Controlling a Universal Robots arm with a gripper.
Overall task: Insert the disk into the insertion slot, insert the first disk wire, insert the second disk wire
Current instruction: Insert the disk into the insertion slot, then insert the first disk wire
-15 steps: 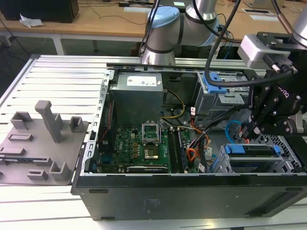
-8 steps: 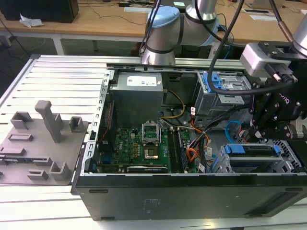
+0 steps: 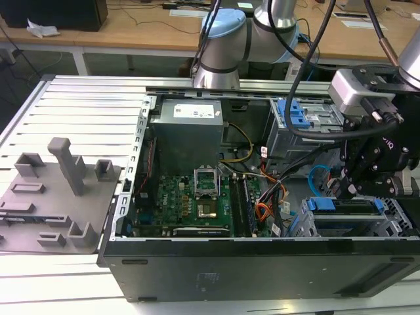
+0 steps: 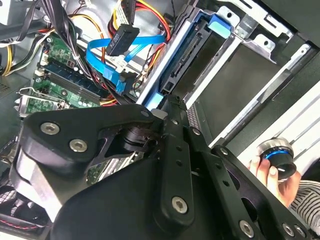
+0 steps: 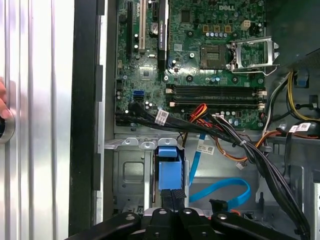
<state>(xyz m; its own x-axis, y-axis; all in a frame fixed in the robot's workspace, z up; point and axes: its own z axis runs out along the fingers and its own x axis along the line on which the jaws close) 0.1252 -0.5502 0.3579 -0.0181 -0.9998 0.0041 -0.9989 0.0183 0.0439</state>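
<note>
Gripper (image 5: 172, 194): fingers drawn together, tips bearing down on the disk (image 5: 167, 167), apparently pressing it home rather than gripping. Disk: sitting on edge inside the insertion slot (image 5: 129, 172), at a corner of the computer case (image 3: 262, 266). Blue cable (image 5: 225, 187): lying loose beyond, plug unseated. Motherboard (image 5: 200, 75): lying farthest.

1. A ribbed silver metal counter (image 3: 85, 98) is seen in the exterior view.
2. An open black computer case (image 3: 262, 269) is laid on it, close to the edge nearest the camera.
3. A grey moulded fixture plate (image 3: 59, 197) is set just beside the case, toward the counter's edge at the exterior view's left.
</note>
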